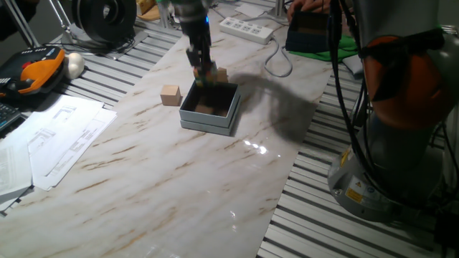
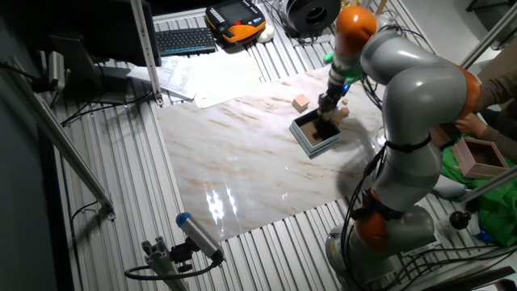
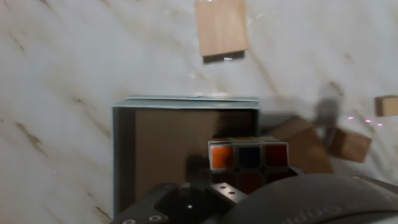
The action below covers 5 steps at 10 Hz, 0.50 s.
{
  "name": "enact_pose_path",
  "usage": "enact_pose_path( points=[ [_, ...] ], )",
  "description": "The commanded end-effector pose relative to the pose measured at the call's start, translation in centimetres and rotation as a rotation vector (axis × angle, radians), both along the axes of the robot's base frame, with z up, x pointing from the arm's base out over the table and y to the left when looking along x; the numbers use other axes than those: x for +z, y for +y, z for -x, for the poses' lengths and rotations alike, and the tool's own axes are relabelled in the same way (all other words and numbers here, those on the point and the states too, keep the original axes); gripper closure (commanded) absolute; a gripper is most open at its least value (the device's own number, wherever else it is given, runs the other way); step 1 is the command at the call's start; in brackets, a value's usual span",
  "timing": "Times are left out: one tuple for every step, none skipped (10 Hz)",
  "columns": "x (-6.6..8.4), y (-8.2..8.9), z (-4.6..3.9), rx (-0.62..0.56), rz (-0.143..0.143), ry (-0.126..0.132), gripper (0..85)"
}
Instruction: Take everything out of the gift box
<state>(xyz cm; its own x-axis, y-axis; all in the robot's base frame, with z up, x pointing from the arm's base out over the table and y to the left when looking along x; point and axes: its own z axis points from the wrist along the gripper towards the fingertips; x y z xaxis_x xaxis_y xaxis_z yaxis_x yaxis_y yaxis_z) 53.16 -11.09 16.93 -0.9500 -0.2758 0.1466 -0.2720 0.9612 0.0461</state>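
The gift box [image 1: 208, 122] stands mid-table, with grey-blue sides and a dark inside; it also shows in the hand view [image 3: 186, 102] and in the other fixed view [image 2: 308, 139]. My gripper [image 1: 203, 72] hangs over the box's far edge and is shut on the multicoloured puzzle cube [image 3: 249, 158], held just above the rim. One tan wooden block [image 1: 171, 94] lies on the table left of the box and shows in the hand view [image 3: 222, 28]. Another block [image 1: 221, 74] lies behind the box, and two blocks [image 3: 351, 146] show beside it in the hand view. A tan patch shows inside the box; I cannot tell whether it is a block.
A tiny brown wooden bit [image 3: 387, 106] lies beyond the blocks. A power strip [image 1: 247, 29] and a dark box on green cloth [image 1: 312, 32] are at the back. Papers [image 1: 57, 136] lie at the left. The arm's base [image 1: 401, 107] stands at the right.
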Motion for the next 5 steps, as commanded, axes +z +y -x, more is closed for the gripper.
enact_pose_path(
  points=[
    [1.5, -1.8, -0.56, 0.027, 0.006, -0.004, 85.0],
    [0.8, -2.4, -1.02, 0.042, 0.013, -0.012, 85.0],
    [0.0, -2.8, -1.39, 0.068, 0.057, -0.016, 85.0],
    [-0.6, -3.3, -1.47, 0.081, 0.082, -0.033, 68.0],
    [-1.3, -3.6, -1.35, 0.076, 0.088, -0.041, 51.0]
  ],
)
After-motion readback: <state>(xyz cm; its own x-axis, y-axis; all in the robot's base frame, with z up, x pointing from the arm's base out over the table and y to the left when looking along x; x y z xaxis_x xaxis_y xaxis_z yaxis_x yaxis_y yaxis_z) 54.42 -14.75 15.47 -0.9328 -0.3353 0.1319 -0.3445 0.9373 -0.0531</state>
